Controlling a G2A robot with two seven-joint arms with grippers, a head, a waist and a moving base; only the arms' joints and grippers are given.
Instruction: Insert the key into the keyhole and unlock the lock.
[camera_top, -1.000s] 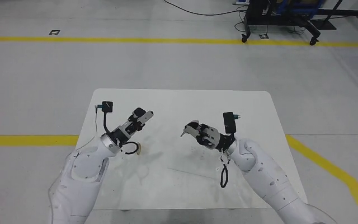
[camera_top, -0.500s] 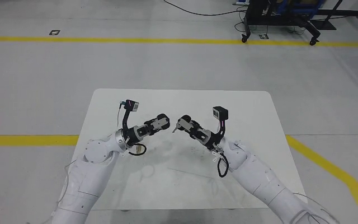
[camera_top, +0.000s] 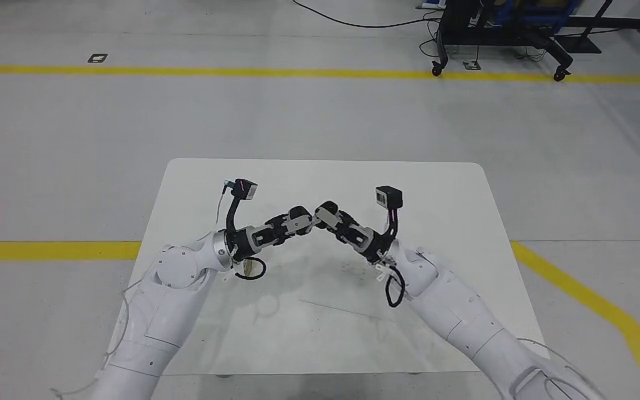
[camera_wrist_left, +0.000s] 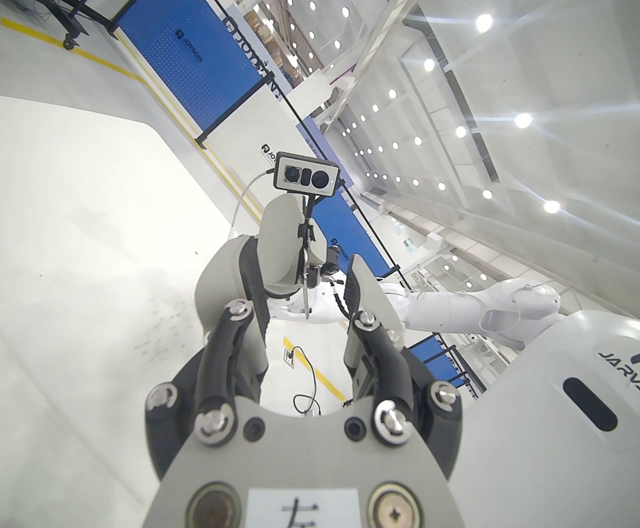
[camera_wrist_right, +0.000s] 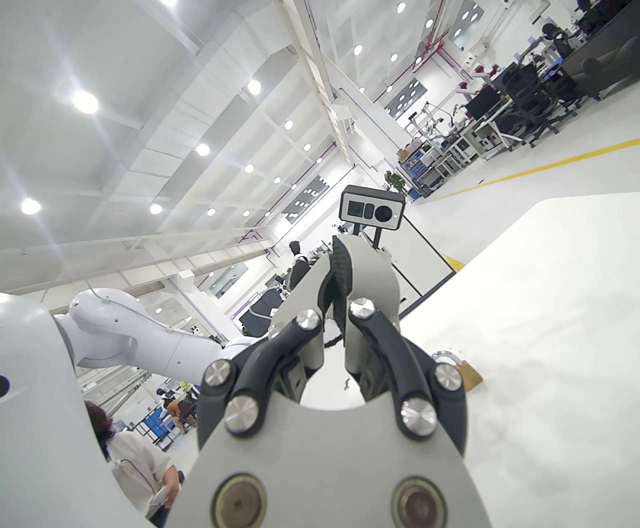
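My two grippers meet tip to tip above the middle of the white table (camera_top: 440, 200). The right gripper (camera_top: 325, 212) (camera_wrist_right: 342, 247) is shut, and a thin silver key blade (camera_wrist_left: 305, 295) sticks out of its fingers. The left gripper (camera_top: 300, 217) (camera_wrist_left: 320, 235) is open, its jaws standing on either side of the right gripper's tip and the key, now closing on them. A brass padlock (camera_wrist_right: 465, 372) with a silver shackle lies flat on the table below and behind the left arm, apart from both grippers.
Each wrist carries a small black camera on a stalk (camera_top: 388, 196) (camera_top: 245, 187). A black cable loop (camera_top: 243, 268) hangs under the left forearm. The table stands on a grey floor with yellow lines, and a dark wheeled cart (camera_top: 500, 30) stands far behind.
The left gripper has moved a little inward to the table's middle; the right was already near it. The grippers, well apart a second ago, now meet, with the left jaws around the right gripper's tip.
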